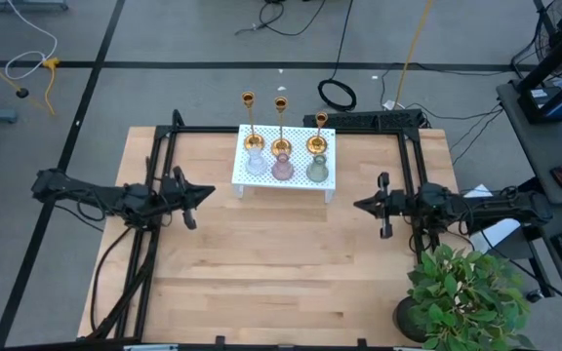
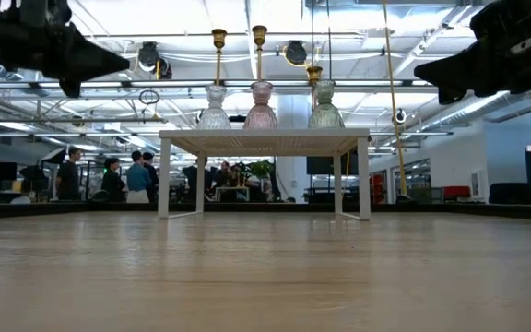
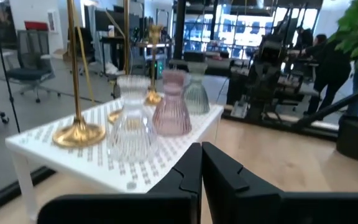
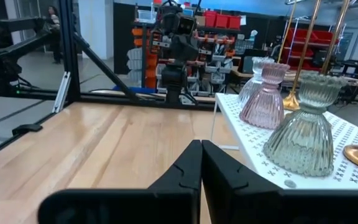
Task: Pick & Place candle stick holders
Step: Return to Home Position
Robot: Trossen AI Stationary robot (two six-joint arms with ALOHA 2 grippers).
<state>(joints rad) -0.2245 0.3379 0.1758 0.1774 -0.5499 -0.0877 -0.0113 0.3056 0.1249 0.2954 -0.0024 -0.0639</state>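
between both pincers (image 1: 209, 192) (image 1: 358, 205), candle stick holders (image 1: 281, 147)

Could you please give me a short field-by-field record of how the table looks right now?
Support: white shelf, far middle of the table
Task items: three gold candle stick holders, upright along the shelf's far edge
In front: clear vase, pink vase, green vase
Left claw: shut, empty, left of the shelf
Right claw: shut, empty, right of the shelf
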